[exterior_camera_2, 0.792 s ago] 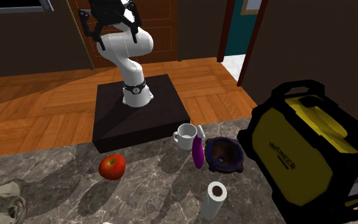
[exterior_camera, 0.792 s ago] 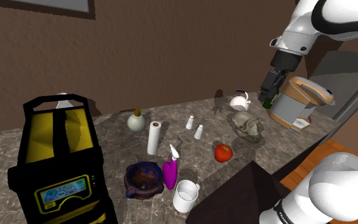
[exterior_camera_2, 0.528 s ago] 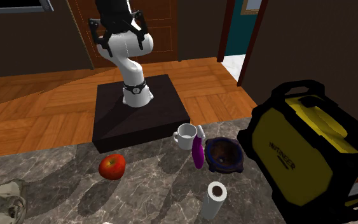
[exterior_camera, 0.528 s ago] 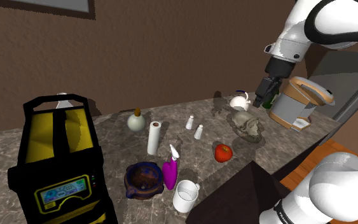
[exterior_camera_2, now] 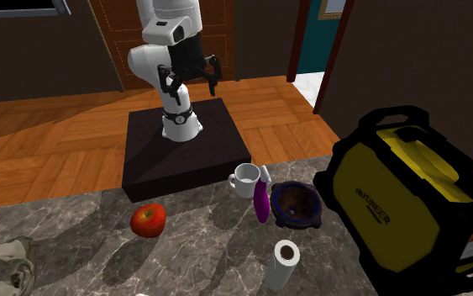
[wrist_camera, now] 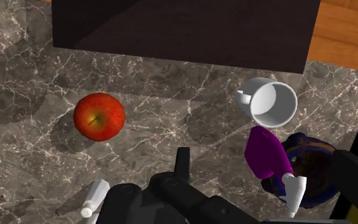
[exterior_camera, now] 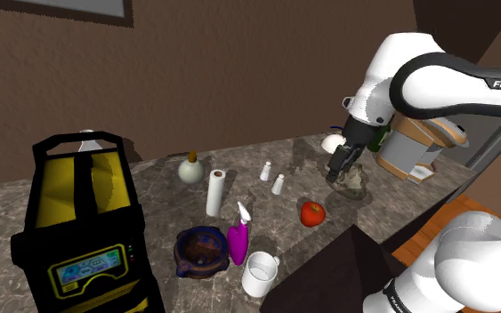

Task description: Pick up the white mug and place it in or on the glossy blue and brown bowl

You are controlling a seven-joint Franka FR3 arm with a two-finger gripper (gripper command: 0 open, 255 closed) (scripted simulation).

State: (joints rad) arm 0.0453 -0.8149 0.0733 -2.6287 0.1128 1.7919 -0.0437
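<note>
Mug upright on the marbled desk, at the edge nearest the stand. Purple spray bottle stands between it and the bowl (blue outside, brown inside). Gripper hangs high, well apart from the mug, fingers spread, gripping nothing.

I see red apple on marble counter; purple spray bottle and upright paper towel roll stand between it and yellow generator.

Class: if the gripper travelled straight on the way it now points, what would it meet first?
Probably the bare marble counter, between the apple and the white mug; depth is uncertain.
</note>
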